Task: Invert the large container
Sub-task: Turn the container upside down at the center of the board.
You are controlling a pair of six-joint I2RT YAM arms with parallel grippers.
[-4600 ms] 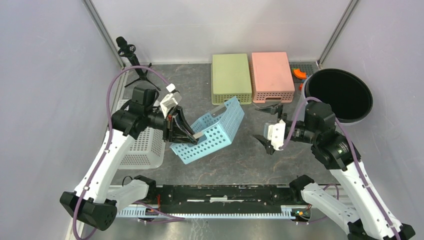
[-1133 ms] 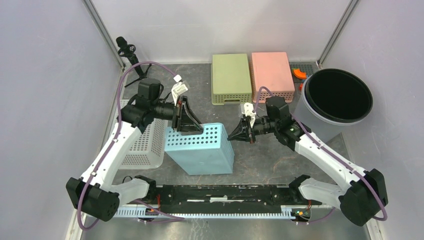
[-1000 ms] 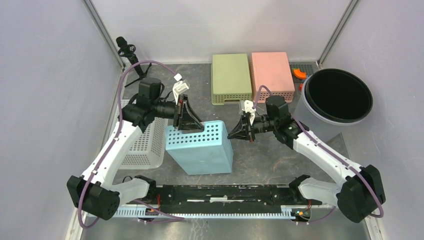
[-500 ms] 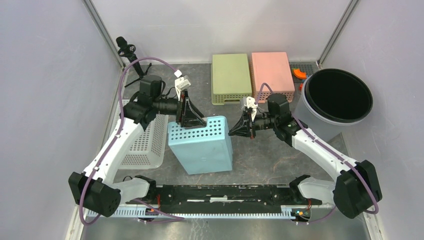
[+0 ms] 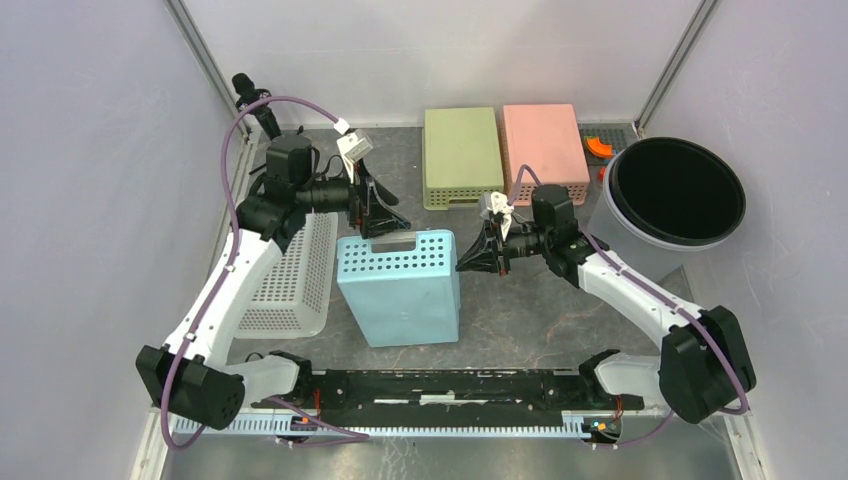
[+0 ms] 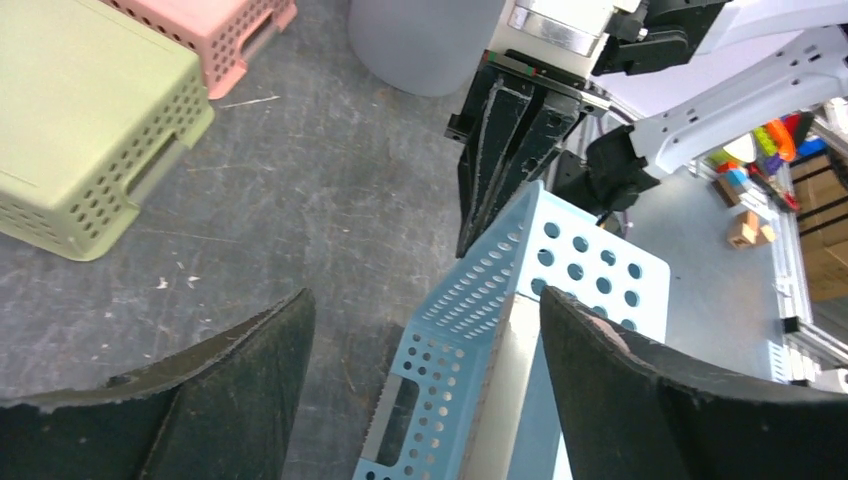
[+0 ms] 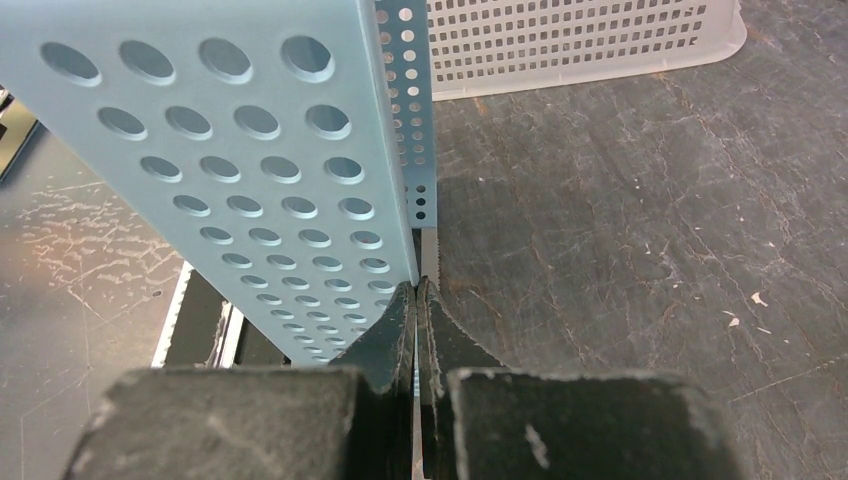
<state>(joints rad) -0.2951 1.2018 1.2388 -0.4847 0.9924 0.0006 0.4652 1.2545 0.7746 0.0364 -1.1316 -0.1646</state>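
Observation:
The large container (image 5: 400, 290), a light blue perforated basket, stands on its side on the table's middle, its handle slot on the far side. My left gripper (image 5: 380, 212) hovers open just behind that far side, not touching it. In the left wrist view the container's (image 6: 500, 330) edge shows between the spread fingers (image 6: 220, 400) of the left gripper (image 6: 425, 297). My right gripper (image 5: 464, 266) is shut, with its tips at the container's far right corner. The right wrist view has the right gripper's (image 7: 415, 292) closed tips against the perforated wall (image 7: 250, 150), pinching its thin edge.
A white perforated basket (image 5: 290, 275) lies left of the container. A green basket (image 5: 462, 155) and a pink basket (image 5: 543, 150) sit upside down at the back. A dark round bin (image 5: 675, 190) stands at the right, an orange item (image 5: 598, 147) behind it. A small tripod (image 5: 255, 100) stands back left.
My left gripper opened, let go of the blue container and drew back toward the far left. The container now stands on its side. The right gripper closed at its corner.

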